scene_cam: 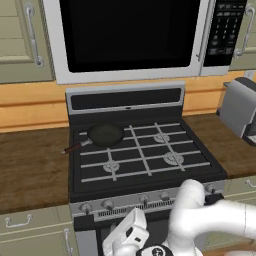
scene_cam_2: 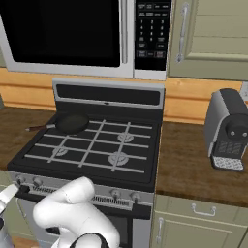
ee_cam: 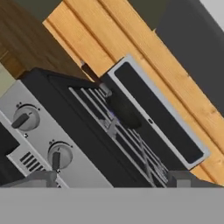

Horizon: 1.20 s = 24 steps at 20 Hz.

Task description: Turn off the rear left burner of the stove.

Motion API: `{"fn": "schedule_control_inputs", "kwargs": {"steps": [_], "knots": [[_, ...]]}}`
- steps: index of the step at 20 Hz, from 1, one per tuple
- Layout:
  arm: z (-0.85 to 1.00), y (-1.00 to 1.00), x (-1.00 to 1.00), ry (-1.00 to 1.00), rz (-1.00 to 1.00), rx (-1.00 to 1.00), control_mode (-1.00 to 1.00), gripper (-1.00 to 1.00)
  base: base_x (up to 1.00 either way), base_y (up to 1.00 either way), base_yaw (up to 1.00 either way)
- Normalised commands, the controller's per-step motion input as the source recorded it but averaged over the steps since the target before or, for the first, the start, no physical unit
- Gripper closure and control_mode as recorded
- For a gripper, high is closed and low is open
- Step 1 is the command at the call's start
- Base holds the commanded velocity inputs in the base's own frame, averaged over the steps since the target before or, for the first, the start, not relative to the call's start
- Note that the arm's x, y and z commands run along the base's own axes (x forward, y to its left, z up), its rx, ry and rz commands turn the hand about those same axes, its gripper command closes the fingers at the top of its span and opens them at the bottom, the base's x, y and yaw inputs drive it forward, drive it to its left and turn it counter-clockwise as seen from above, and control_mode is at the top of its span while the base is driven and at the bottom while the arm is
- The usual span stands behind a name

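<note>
Stove knobs face the white arm's two-finger gripper point(ee_cam: 111, 177), which hangs low before the black gas stove point(scene_cam: 145, 155), fingers spread wide and holding nothing, apart from the round steel knobs point(ee_cam: 26, 118). Beyond, a small black frying pan point(scene_cam: 105, 134) covers the rear left burner point(scene_cam_2: 72, 123), below a large black-doored microwave point(scene_cam: 130, 35).

A home kitchen: a black gas stove point(scene_cam: 145, 150) with a pan point(scene_cam: 105, 134), a microwave point(scene_cam: 130, 37) above, green cabinets point(scene_cam: 22, 40), a wooden surface point(scene_cam_2: 193, 164) and a coffee machine point(scene_cam_2: 227, 128).
</note>
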Motion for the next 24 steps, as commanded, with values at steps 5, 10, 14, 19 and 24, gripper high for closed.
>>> {"fn": "schedule_control_inputs", "kwargs": {"steps": [5,10,14,19,24], "knots": [[-0.02,-0.29,0.37,-0.01,0.12,0.11,-1.00,-1.00,0.00,0.00,0.00],[-0.06,-0.08,0.18,0.00,0.09,0.00,-1.00,-1.00,0.00,0.00,0.00],[-0.11,0.00,0.30,0.00,0.11,0.01,-1.00,-1.00,0.00,0.00,0.00],[-0.05,0.04,0.36,0.00,0.09,0.03,-1.00,-1.00,0.00,0.00,0.00],[-0.23,-0.13,0.24,0.00,0.01,0.00,-1.00,-1.00,0.00,0.00,0.00]]}}
